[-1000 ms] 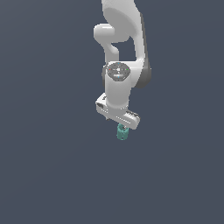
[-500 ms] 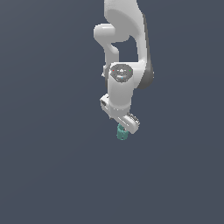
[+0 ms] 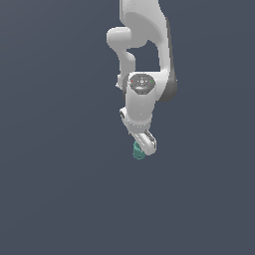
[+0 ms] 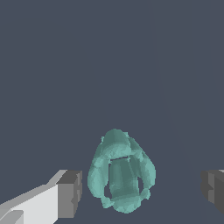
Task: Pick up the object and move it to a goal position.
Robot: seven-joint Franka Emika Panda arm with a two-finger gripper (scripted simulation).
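Note:
The object (image 3: pixel 138 152) is a small teal-green rounded piece lying on the dark grey floor. In the exterior view it peeks out from under the white hand. My gripper (image 3: pixel 143 148) hangs straight down over it. In the wrist view the object (image 4: pixel 121 173) lies between the two dark finger pads, one (image 4: pixel 70 194) on one side and the other (image 4: pixel 213 189) on the far side. A gap shows on both sides of the object. The gripper (image 4: pixel 141 192) is open and touches nothing.
The flat dark grey floor (image 3: pixel 60 189) fills the scene all round. The white arm (image 3: pixel 144 45) rises above the hand. No other object or marker shows.
The hand has turned about its vertical axis, so its long side now looks narrower in the exterior view. The teal object has stayed in place beneath it.

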